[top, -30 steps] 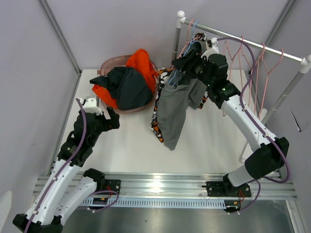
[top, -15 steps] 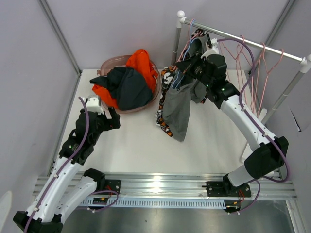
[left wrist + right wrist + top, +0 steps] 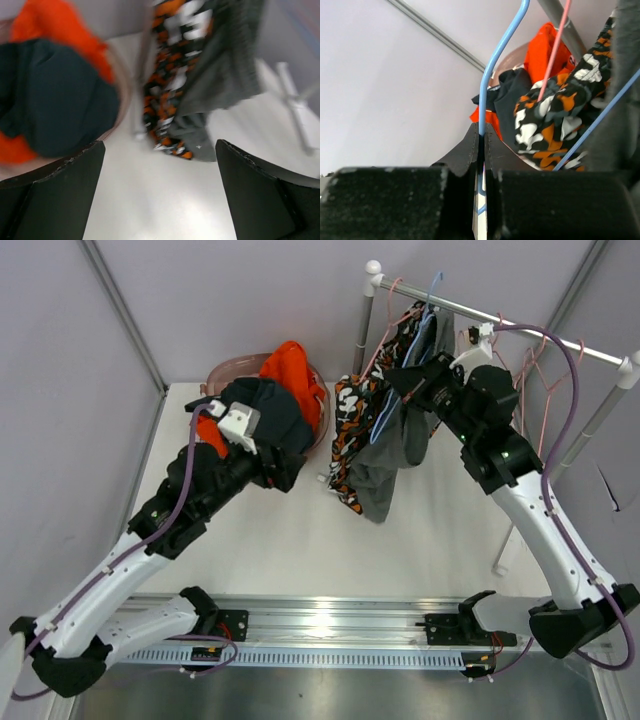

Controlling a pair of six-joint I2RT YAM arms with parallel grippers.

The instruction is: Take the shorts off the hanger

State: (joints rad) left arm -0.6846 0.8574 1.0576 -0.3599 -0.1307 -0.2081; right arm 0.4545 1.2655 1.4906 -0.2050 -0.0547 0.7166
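Grey shorts (image 3: 385,475) hang from a blue hanger (image 3: 432,290) whose hook is up at the rail (image 3: 520,330). Orange-black-white patterned shorts (image 3: 350,430) hang beside them on a pink hanger (image 3: 392,290). My right gripper (image 3: 412,375) is shut on the blue hanger's wire (image 3: 492,65); in the right wrist view the wire runs between the closed fingertips of the gripper (image 3: 482,132). My left gripper (image 3: 285,468) stands open just left of the hanging shorts. In the left wrist view, this gripper (image 3: 160,150) holds nothing and faces the patterned shorts (image 3: 170,75) and the grey shorts (image 3: 220,65).
A pink basket (image 3: 225,370) at the back left holds orange shorts (image 3: 295,370) and charcoal shorts (image 3: 265,415). Several empty pink hangers (image 3: 540,390) hang further right on the rail. The rack's post (image 3: 363,320) stands behind the hanging shorts.
My right gripper closed on the blue hanger and moved up and right with it, lifting the grey shorts. The left arm swung right and forward, from the table's left side toward the hanging shorts.
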